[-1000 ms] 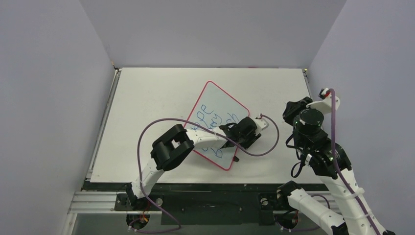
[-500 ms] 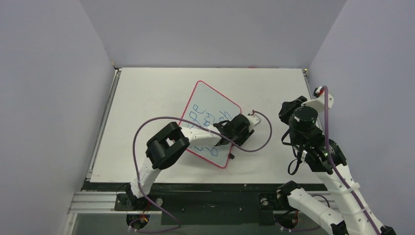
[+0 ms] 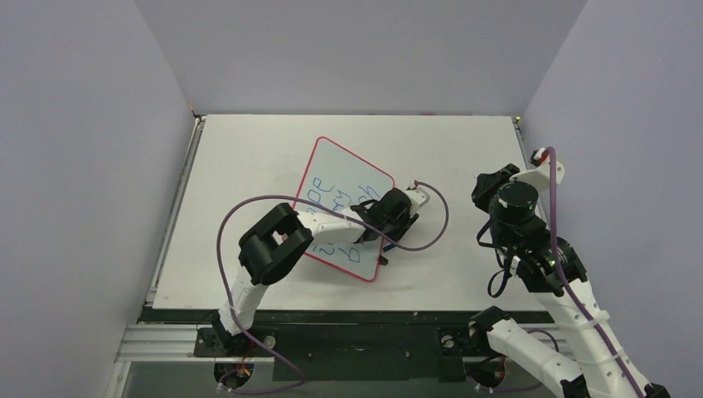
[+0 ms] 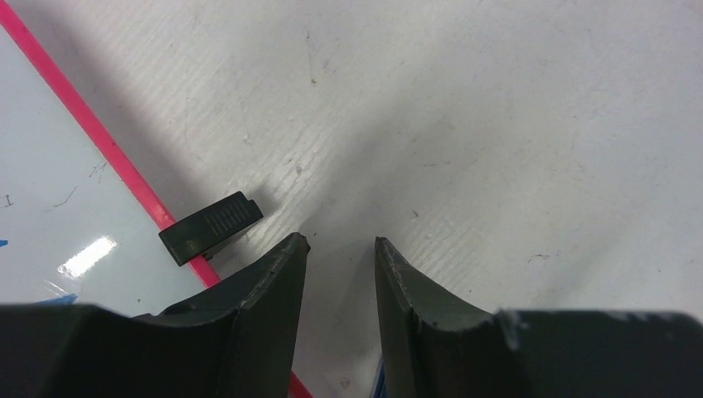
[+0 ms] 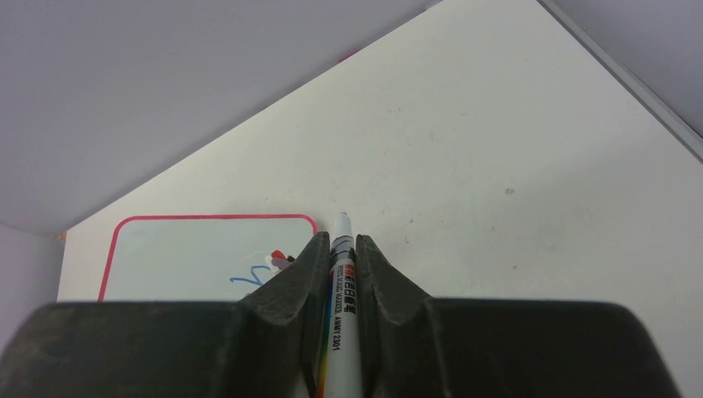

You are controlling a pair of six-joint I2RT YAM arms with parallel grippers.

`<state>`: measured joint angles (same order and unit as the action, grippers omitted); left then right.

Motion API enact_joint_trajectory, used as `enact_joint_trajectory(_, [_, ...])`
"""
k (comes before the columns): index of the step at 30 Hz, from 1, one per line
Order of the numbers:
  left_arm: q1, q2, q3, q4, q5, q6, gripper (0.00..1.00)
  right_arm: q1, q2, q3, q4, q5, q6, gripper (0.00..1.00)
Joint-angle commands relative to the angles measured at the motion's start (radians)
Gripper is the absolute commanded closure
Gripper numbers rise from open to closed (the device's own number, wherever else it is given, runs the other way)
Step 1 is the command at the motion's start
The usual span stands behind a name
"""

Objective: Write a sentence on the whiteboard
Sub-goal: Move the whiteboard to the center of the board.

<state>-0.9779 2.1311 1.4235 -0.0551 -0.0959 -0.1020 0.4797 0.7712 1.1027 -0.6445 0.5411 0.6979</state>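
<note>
The whiteboard (image 3: 341,178) lies tilted on the table, its red-pink rim around blue lines of the sentence (image 3: 332,201). My left gripper (image 3: 383,222) sits low over the board's right edge, beside a black clip (image 4: 211,226). Its fingertips (image 4: 290,257) stand a little apart over bare table, with a blue sliver, apparently the marker's cap (image 4: 379,383), showing deep between the fingers. My right gripper (image 5: 341,240) hovers at the table's right, shut on a white marker (image 5: 341,294). From there the whiteboard (image 5: 191,253) shows ahead on the left.
Grey walls close in the white table (image 3: 249,149) on three sides. The left arm's purple cable (image 3: 431,224) loops over the table to the right of the board. A second black clip (image 3: 384,264) sits at the board's near corner.
My left gripper has slid left and slightly away, and the whiteboard has moved and turned with it. The right arm shifted a little left early on and has kept still since.
</note>
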Motion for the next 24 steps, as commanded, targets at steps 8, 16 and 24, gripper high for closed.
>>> enact_joint_trajectory(8, [0.090,-0.049,-0.101,-0.091,-0.056,-0.018,0.66,0.009,-0.013,-0.017,0.037,-0.015,0.007,1.00])
enact_joint_trajectory(16, [0.102,-0.071,-0.121,-0.122,-0.112,-0.029,0.66,0.008,-0.034,-0.052,0.056,-0.022,0.004,1.00])
enact_joint_trajectory(24, [0.102,-0.108,-0.124,-0.138,-0.101,-0.024,0.65,0.008,-0.062,-0.091,0.081,0.003,-0.003,1.00])
